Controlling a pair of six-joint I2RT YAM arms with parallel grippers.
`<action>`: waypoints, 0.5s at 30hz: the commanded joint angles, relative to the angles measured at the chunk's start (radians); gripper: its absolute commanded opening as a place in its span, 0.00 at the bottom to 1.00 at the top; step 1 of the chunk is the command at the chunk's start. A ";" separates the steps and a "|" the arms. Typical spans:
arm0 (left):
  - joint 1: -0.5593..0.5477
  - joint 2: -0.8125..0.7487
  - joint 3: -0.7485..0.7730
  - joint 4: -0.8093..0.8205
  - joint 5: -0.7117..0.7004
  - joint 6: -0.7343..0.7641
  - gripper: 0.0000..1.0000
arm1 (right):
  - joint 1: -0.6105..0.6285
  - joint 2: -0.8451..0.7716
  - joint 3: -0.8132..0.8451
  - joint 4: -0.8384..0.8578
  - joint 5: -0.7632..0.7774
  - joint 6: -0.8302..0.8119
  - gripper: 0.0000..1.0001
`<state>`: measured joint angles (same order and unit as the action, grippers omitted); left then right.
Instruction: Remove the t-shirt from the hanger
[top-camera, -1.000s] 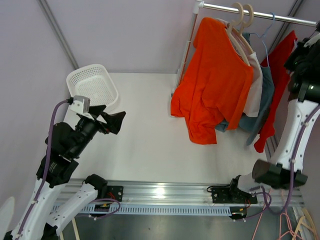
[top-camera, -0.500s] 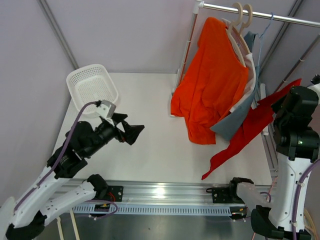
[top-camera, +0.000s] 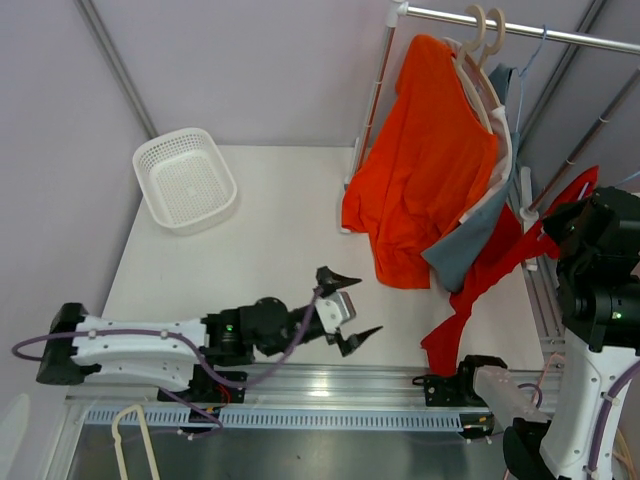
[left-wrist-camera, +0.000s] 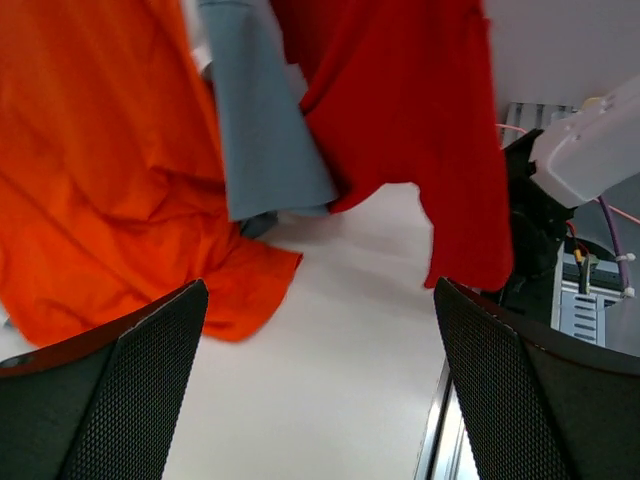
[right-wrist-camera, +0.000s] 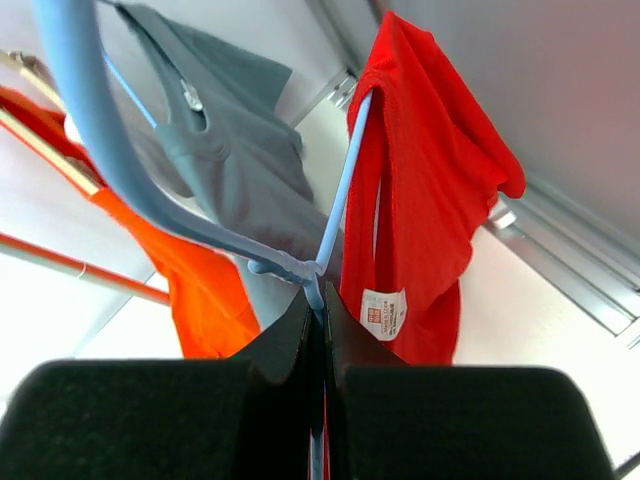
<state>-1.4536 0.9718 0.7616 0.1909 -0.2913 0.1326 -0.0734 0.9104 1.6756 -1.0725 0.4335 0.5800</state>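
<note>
Beside R hand (right-wrist-camera: 316, 300), tee (right-wrist-camera: 430, 190) on hanger (right-wrist-camera: 100, 140)

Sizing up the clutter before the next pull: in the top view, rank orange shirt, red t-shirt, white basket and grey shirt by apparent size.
1. orange shirt
2. red t-shirt, on the blue hanger in the right gripper, and white basket: too close to rank
3. grey shirt, mostly hidden

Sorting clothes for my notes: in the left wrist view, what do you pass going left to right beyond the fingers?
Draped orange cotton t-shirt → hanging grey-blue fabric garment → hanging red cotton t-shirt → white plastic robot arm casing.
</note>
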 joint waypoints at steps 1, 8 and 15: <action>-0.066 0.109 -0.004 0.386 -0.026 0.174 1.00 | 0.006 0.033 0.012 0.051 -0.062 0.026 0.00; -0.093 0.378 0.158 0.567 -0.005 0.269 1.00 | 0.070 0.079 -0.004 0.097 -0.036 0.032 0.00; -0.064 0.524 0.321 0.518 0.076 0.222 1.00 | 0.122 0.107 0.022 0.097 -0.013 0.037 0.00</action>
<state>-1.5368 1.4689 0.9932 0.6495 -0.2729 0.3691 0.0341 1.0279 1.6646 -1.0447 0.3950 0.5953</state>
